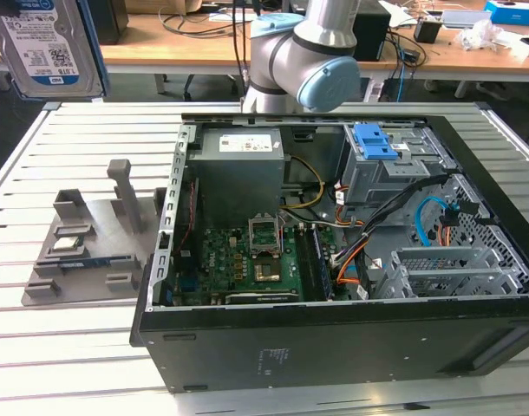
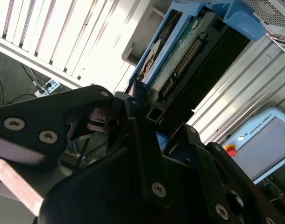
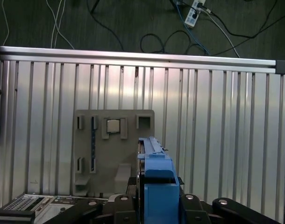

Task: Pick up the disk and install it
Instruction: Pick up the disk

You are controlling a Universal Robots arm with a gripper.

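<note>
Now we pinch the disk [image 2: 180, 60] tight between the fingers of our gripper [image 2: 156, 116], by its blue frame, so it cannot slip. We hold it high over the table [image 3: 226, 116], away from the open computer case [image 1: 334, 347].

Exterior view overlooks the table [image 1: 74, 347]; the second wrist view closely frames the disk [image 2: 180, 65] [image 3: 156, 186].
</note>
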